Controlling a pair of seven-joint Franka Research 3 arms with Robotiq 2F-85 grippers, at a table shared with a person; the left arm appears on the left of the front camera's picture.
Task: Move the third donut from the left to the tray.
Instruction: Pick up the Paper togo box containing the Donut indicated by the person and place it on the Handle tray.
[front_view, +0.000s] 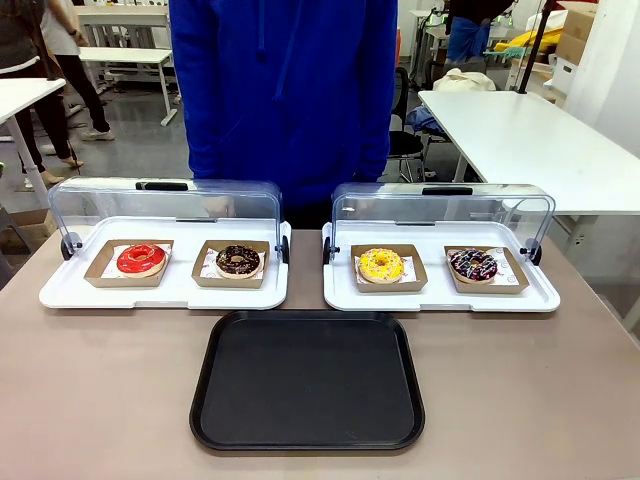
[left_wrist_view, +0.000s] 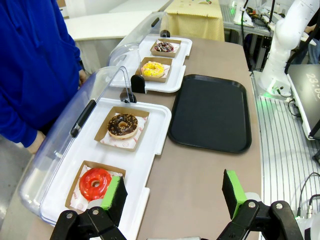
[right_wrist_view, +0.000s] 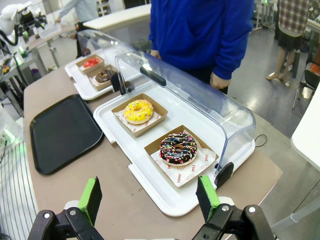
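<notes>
Front view: the yellow-iced donut (front_view: 381, 264) sits in its cardboard holder (front_view: 415, 278) on a white display tray (front_view: 440, 299) (lid (front_view: 440, 212) swung up); the black tray (front_view: 308, 380) lies bare, so the move looks not yet begun. Left wrist view: the left hand (left_wrist_view: 175, 192) gapes wide, holding nothing, the donut far ahead of it. Right wrist view: the right hand (right_wrist_view: 149, 196), spread wide and empty, has the donut ahead, slightly left, the black tray farther left.

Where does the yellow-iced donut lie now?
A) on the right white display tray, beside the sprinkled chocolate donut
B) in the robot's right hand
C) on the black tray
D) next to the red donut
A: the yellow donut sits in its brown holder on the right display tray, next to the sprinkled chocolate donut.
</notes>
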